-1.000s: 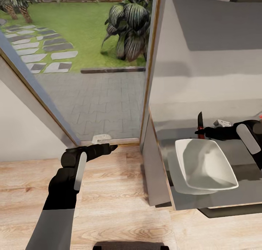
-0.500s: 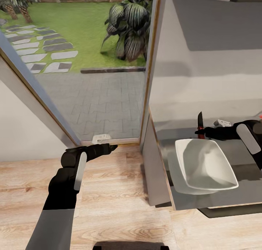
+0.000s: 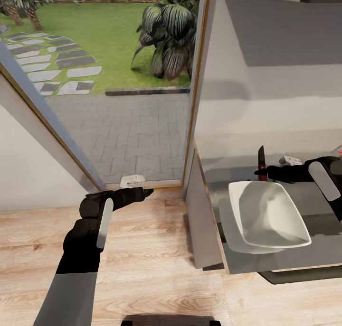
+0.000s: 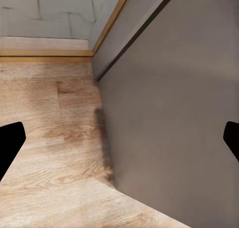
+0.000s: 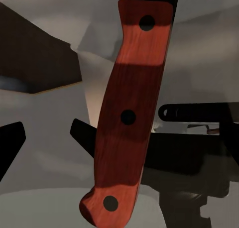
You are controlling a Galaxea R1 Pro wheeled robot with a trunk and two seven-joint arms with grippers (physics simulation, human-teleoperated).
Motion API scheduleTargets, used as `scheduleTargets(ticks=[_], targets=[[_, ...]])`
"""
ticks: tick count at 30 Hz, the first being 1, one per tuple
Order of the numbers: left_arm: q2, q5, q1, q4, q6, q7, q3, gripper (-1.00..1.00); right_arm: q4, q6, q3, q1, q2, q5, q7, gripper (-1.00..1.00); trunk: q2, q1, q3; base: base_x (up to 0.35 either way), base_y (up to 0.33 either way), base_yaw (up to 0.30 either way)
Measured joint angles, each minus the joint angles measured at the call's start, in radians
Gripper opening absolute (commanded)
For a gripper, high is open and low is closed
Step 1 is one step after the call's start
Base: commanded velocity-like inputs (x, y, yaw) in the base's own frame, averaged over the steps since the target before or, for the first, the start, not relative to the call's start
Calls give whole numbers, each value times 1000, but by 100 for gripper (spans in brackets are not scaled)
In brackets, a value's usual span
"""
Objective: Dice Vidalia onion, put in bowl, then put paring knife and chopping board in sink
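Nothing has shifted over the last second: both arms and the camera stay as they were, so the task is paused with the knife not yet in hand. The right fingers (image 3: 262,173) stay open around the paring knife (image 3: 261,161), blade pointing up, just beyond the far rim of the one white bowl (image 3: 268,215) on the grey table (image 3: 327,250). Its reddish handle (image 5: 128,113) has three dark rivets. The left fingers (image 3: 146,191) hang apart over the wooden floor (image 3: 142,269), well away from the table, holding nothing. One knife, one bowl.
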Motion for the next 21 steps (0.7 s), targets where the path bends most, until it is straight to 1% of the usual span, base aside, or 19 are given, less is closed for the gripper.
scheduleTargets(ticks=[8,9,11,12,14,21], targets=[[0,0,0,0,0,0,0,100,-1,0,3,0,0,3,-1,100,0,0,0,0,0,0],[0,0,0,0,0,0,0,100,-9,2,4,0,0,-7,-3,100,0,2,0,0,0,0],[0,0,0,0,0,0,0,100,-25,2,7,1,0,-11,-3,100,0,6,0,0,0,0],[-1,0,0,0,0,0,0,100,-42,2,10,1,1,-19,-3,100,0,6,0,0,0,0],[0,0,0,0,0,0,0,100,-61,2,17,1,1,-18,-4,100,0,6,0,0,0,0],[-1,0,0,0,0,0,0,100,-80,2,43,1,1,-17,-24,100,0,6,0,0,0,0]])
